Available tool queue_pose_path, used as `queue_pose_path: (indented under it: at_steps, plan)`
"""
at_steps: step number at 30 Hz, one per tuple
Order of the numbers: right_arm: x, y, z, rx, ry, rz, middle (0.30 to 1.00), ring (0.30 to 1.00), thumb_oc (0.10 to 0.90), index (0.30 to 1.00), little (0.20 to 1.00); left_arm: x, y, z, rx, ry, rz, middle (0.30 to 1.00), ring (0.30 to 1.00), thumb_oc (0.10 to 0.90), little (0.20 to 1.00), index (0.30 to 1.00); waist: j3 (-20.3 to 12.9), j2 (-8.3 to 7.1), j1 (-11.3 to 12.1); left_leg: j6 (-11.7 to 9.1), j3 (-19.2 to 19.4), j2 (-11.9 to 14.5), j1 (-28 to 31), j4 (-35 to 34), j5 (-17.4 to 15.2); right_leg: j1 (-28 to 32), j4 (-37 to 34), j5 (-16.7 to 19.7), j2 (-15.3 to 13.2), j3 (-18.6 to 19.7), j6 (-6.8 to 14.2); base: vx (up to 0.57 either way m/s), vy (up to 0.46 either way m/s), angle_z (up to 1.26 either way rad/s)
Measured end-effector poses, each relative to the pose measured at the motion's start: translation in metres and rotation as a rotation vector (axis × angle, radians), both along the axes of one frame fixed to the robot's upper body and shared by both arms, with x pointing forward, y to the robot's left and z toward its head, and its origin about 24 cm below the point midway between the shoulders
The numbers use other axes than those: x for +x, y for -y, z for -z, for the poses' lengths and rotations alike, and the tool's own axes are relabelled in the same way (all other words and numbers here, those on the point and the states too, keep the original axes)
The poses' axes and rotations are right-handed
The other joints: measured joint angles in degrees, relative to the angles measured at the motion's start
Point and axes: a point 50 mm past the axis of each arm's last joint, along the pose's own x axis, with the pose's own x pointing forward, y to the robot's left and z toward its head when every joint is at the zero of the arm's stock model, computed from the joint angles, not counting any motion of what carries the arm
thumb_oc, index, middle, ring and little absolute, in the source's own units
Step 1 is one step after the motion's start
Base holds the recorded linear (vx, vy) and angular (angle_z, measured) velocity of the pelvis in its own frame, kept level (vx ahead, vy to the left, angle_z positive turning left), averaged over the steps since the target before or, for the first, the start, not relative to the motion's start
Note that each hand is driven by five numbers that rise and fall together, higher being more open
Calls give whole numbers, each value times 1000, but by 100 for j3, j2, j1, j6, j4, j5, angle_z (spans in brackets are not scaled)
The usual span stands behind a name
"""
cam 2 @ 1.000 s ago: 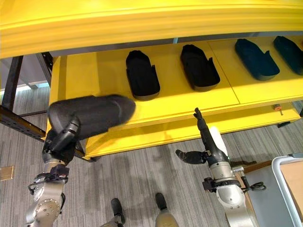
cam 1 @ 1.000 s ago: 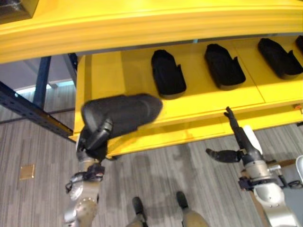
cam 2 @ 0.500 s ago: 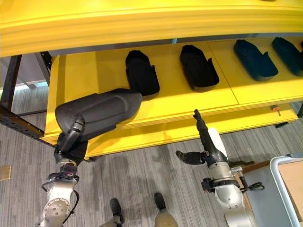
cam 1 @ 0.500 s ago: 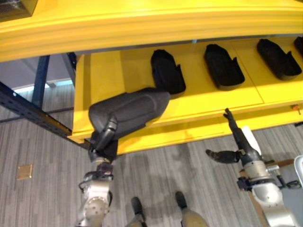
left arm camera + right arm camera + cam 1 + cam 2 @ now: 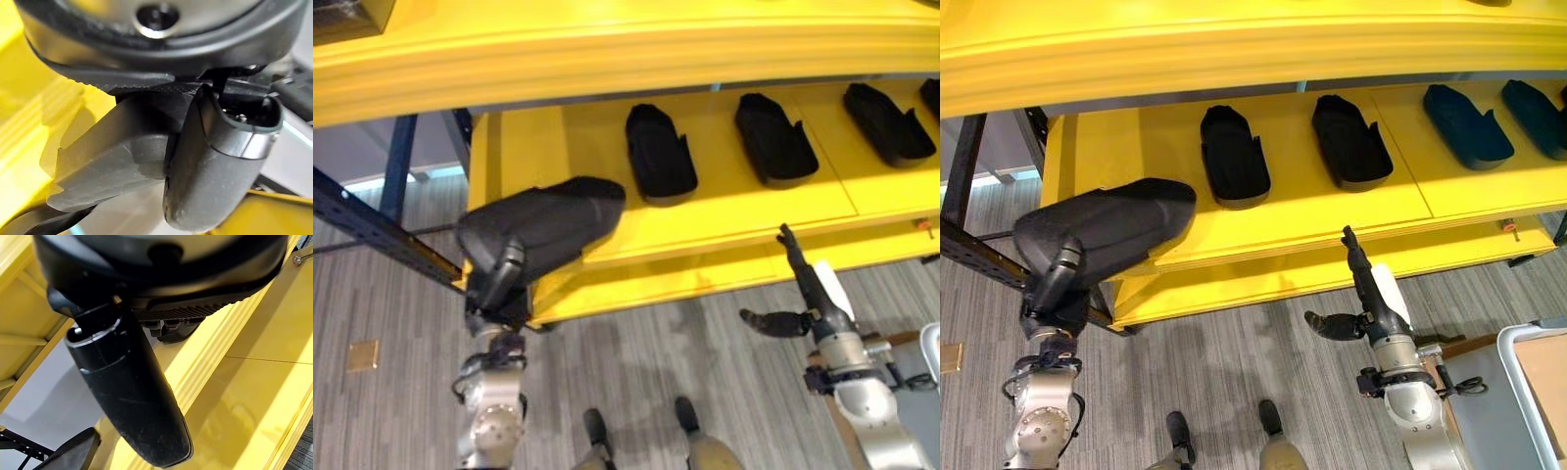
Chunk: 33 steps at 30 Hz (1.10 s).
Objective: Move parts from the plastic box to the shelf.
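Observation:
My left hand [image 5: 497, 286] is shut on a large black moulded part [image 5: 543, 227], with a finger [image 5: 210, 166] wrapped over its grey-looking edge [image 5: 107, 161]. The part is tilted, its far end over the front left corner of the yellow shelf [image 5: 754, 211]. At least four similar black parts [image 5: 659, 152] [image 5: 775, 137] [image 5: 889, 119] lie in a row on that shelf. My right hand [image 5: 1376, 305] hangs open below the shelf's front edge, fingers straight and pointing at the shelf, holding nothing. In the right wrist view its thumb [image 5: 132, 396] stands before the yellow shelf boards [image 5: 244, 382].
An upper yellow shelf [image 5: 607, 49] overhangs the row of parts. A dark blue rack beam [image 5: 372, 230] runs at the left. The rim of a pale box [image 5: 1516, 377] shows at the lower right. Grey striped floor lies below.
My left hand swung the black part right toward the shelf half a second ago, and has now drawn it back left and slightly up. The right hand has stayed still.

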Motion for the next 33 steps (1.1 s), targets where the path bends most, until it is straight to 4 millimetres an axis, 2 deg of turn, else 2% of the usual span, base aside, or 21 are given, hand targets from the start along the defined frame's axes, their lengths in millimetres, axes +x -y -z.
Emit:
queue_pose_path:
  at_steps: [8, 15, 22, 26, 33]
  plan:
    - [0, 0, -1, 0, 3, -1, 1000, 1000, 900, 1000, 1000, -1, -6, -4, -1, 8, -58, 300, 300, 400, 300, 300, 2, -20, 8, 7, -2, 0, 87, -2, -14, 94, -3, -4, -2, -2, -3, 0, 0, 0]
    - [0, 0, 0, 0, 1, -1, 1000, 1000, 900, 1000, 1000, -3, -14, -9, 96, -27, -141, 300, 300, 400, 300, 300, 2, -20, 3, 20, -1, 1, 79, -1, -47, 84, -3, -6, 0, -1, -5, 0, 0, 0]
    - [0, 0, 0, 2, 2, -2, 1000, 1000, 900, 1000, 1000, -4, -35, -32, 400, -66, -234, 300, 300, 400, 300, 300, 0, -23, 0, -2, 6, 4, 81, -1, -30, 83, -1, -7, 2, 1, -5, 0, 0, 0]
    - [0, 1, 0, -1, -1, -3, 1000, 1000, 900, 1000, 1000, -5, -52, -58, 632, -55, -374, 300, 300, 400, 300, 300, -1, -25, 2, -3, 13, 4, 86, -1, -30, 87, -1, -6, 1, 6, -4, 0, 0, 0]
    - [-1, 2, -1, 5, 0, -9, 1000, 1000, 900, 1000, 1000, -11, -56, -77, 829, -51, -530, 300, 300, 400, 300, 300, -3, -38, 6, -3, 13, 7, 83, -1, -31, 84, -1, -6, 4, 4, -5, 0, 0, 0]
